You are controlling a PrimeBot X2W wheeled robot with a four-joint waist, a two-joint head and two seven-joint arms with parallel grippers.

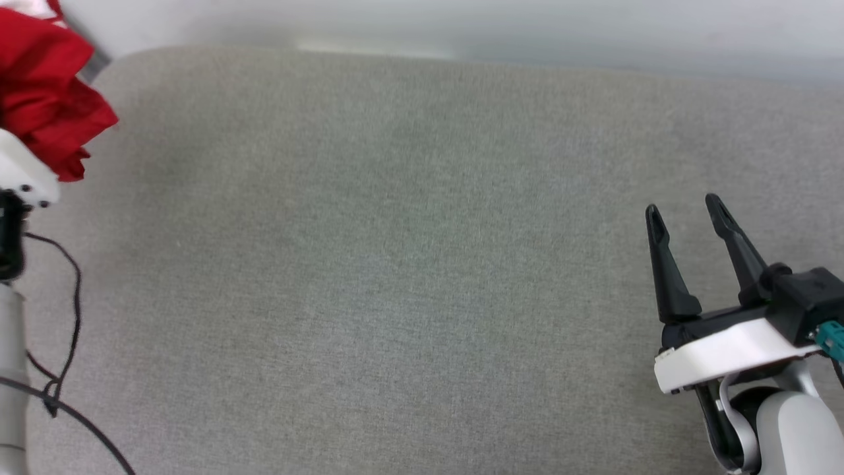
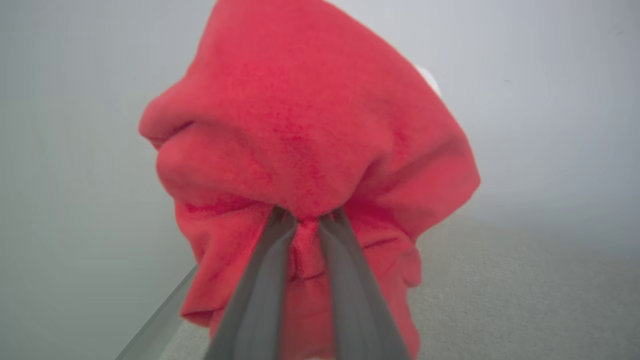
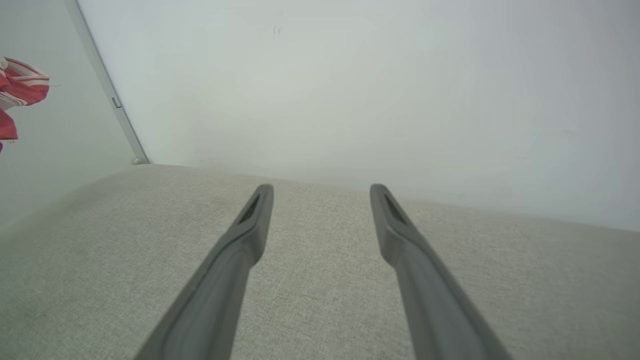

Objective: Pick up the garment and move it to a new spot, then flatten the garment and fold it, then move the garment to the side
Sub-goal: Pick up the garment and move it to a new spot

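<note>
The garment [image 1: 46, 99] is a bunched red cloth hanging at the far upper left of the head view, above the corner of the grey surface. In the left wrist view the garment [image 2: 310, 145] droops over my left gripper [image 2: 307, 217], whose two fingers are shut on a red fold. A striped red-and-white trim of the garment [image 3: 20, 87] shows at the left edge of the right wrist view. My right gripper [image 1: 686, 211] stands open at the lower right of the head view, nothing between its fingers, and appears again as the right gripper [image 3: 322, 192] over bare grey fabric.
A wide grey fabric surface [image 1: 409, 264] spans the head view, with a pale wall [image 1: 461, 26] behind it. A metal strip [image 3: 107, 95] runs down the wall's corner at the left. A black cable [image 1: 59, 343] hangs beside my left arm.
</note>
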